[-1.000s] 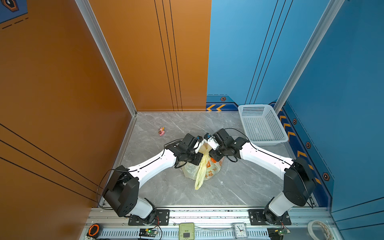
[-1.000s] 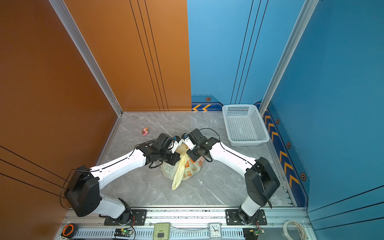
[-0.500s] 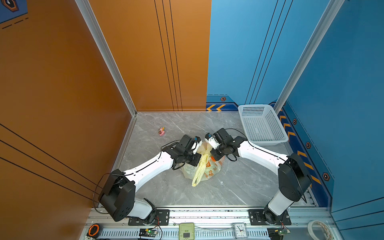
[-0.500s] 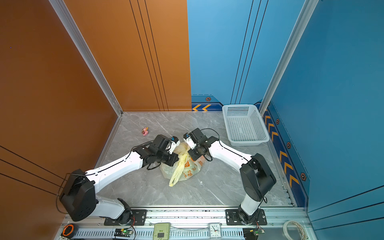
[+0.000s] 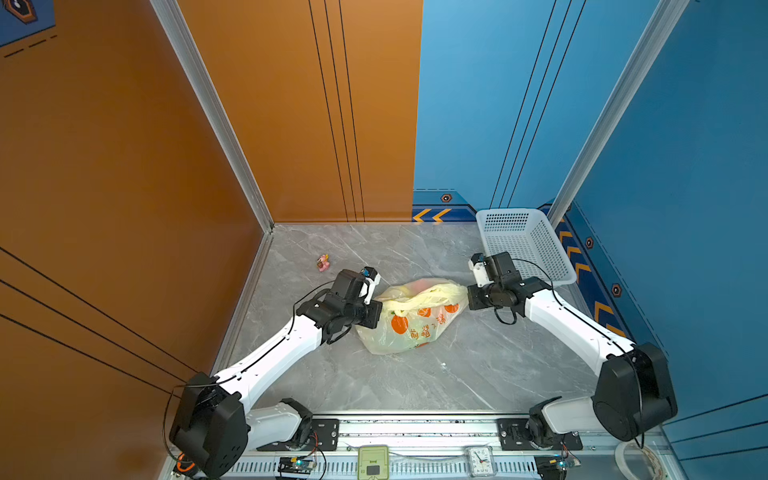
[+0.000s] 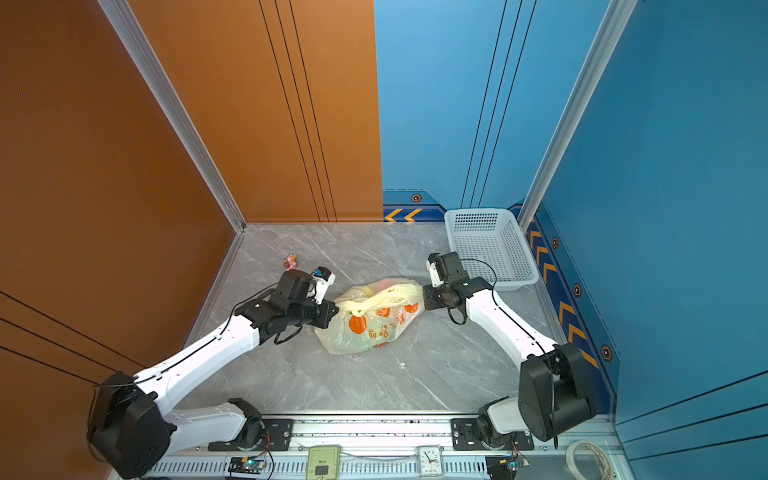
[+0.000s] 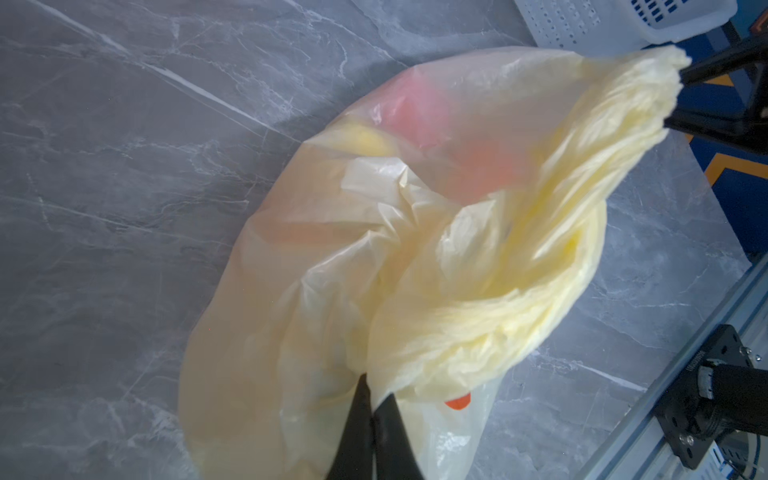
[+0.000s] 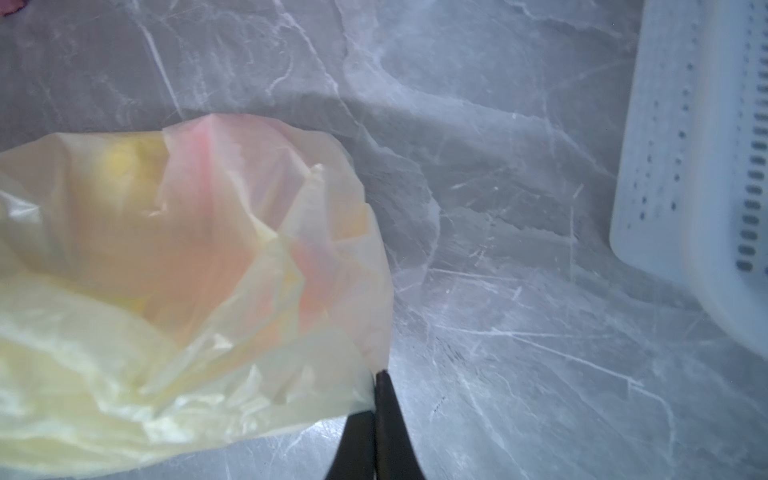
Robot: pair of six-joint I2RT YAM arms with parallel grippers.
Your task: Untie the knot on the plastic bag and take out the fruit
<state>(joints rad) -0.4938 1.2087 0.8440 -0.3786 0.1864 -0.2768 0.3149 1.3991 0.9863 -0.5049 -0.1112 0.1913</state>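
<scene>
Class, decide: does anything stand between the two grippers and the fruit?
Yes. The plastic bag encloses the fruit; the left gripper and right gripper are both shut on its plastic at opposite sides, outside it.

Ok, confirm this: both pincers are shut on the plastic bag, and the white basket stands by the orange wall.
Wrong wall. Both top views show the white basket by the blue wall. The rest holds: the left pincer and the right pincer are shut on the plastic bag.
</scene>
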